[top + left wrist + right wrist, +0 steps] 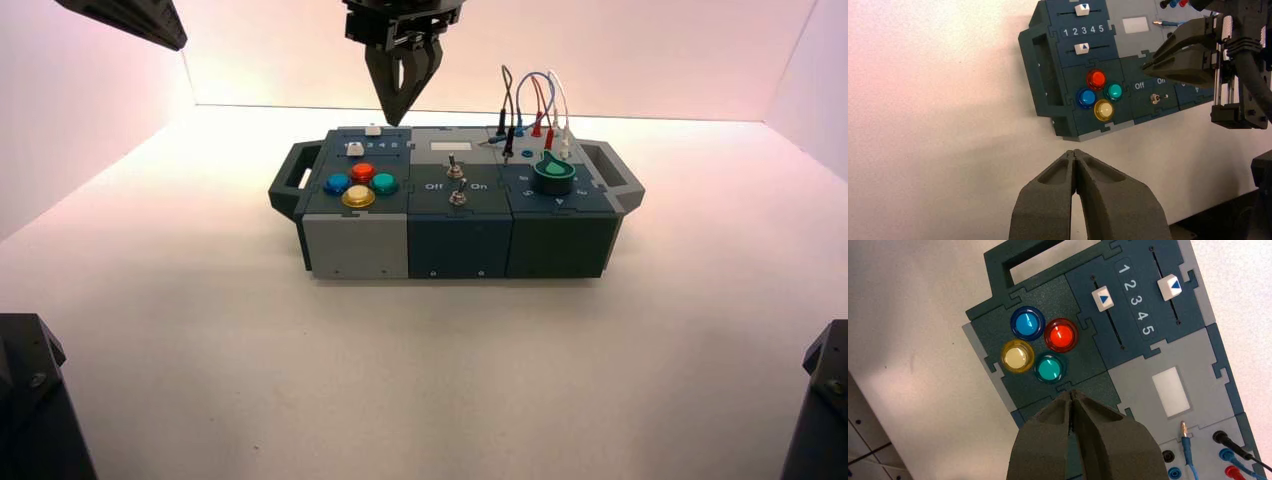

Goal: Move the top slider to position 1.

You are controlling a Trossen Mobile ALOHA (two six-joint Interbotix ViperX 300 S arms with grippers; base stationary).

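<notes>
Right claw [403, 95]: clenched, tips pressed together, grasping nothing. Hangs above the box's middle, by the seam between the button panel and the toggle switch panel. Right wrist view shows its tips [1071, 396] just right of the button cluster, no contact with anything.

Left claw [1075, 154]: also clenched and empty, held off the box's left end above the bare desk [200, 330], idle.

Top slider [1169, 287]: white cap with blue triangle, on the far track of the slider panel, at the box's far left corner region. In the high view it sits at [373, 129]. Right wrist view puts it level with about 3 on the printed numerals. Position 1 [1151, 249] is the track end nearest the left handle [293, 175], a short travel away.

Second slider [1103, 298]: like cap on the near track, about level with 2, just beside the numerals.

Nearby: red button [1061, 336], blue button [1027, 323], yellow button [1016, 356], green button [1050, 368]; toggle switches and wires further right.

Risks, judged:
- The 2 caps look alike; descending on the near track would move the wrong slider.
- Small cap, closed tips: an off-centre push could slip off it.
- Short travel left; pushing hard past the stop could shove the box along the desk.
</notes>
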